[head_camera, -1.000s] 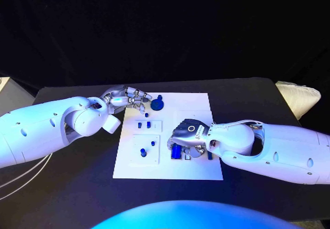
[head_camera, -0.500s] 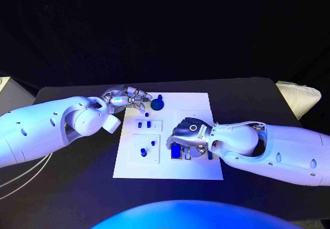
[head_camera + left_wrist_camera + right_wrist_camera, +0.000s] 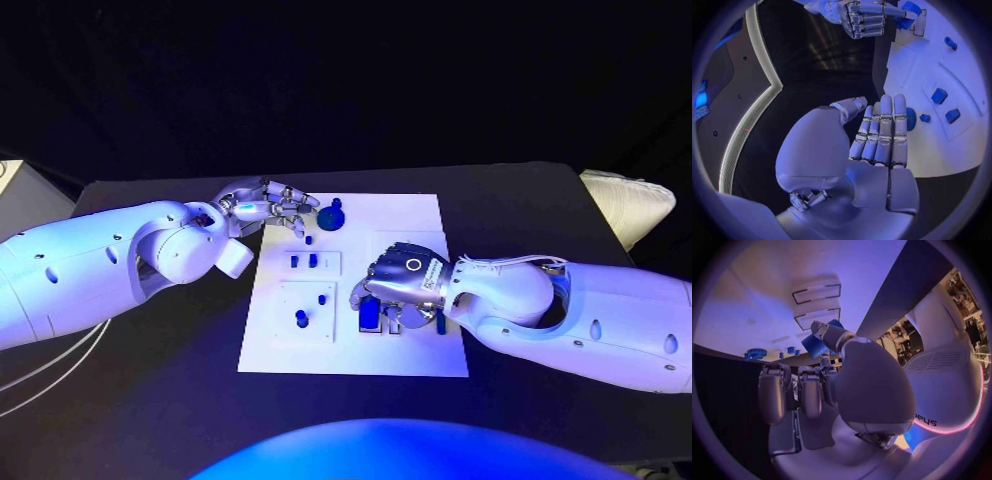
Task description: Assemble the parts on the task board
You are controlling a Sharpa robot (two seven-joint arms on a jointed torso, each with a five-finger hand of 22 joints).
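1. Hovering at the far left corner of the task board [image 3: 411, 215], the left hand [image 3: 271, 207] holds nothing; the left wrist view shows its fingers [image 3: 882, 131] straight and laid side by side, just short of the round blue gear [image 3: 332, 217].
2. Moving rightward across the board, two small blue pegs [image 3: 302, 261] stand in an upper inset, and two blue pegs stand in the inset nearer the robot.
3. Right of these, a blue block [image 3: 371, 314] sits among slots in the board, touching or just under the right hand [image 3: 404, 281].
4. The right hand is bent down over that slot area; in the right wrist view a blue part [image 3: 816, 344] is pinched at its fingertips.
5. The step in hand is probably seating this part in its slot.
6. The next move likely calls for lining it up squarely, then pressing straight down without disturbing the neighbouring pieces.
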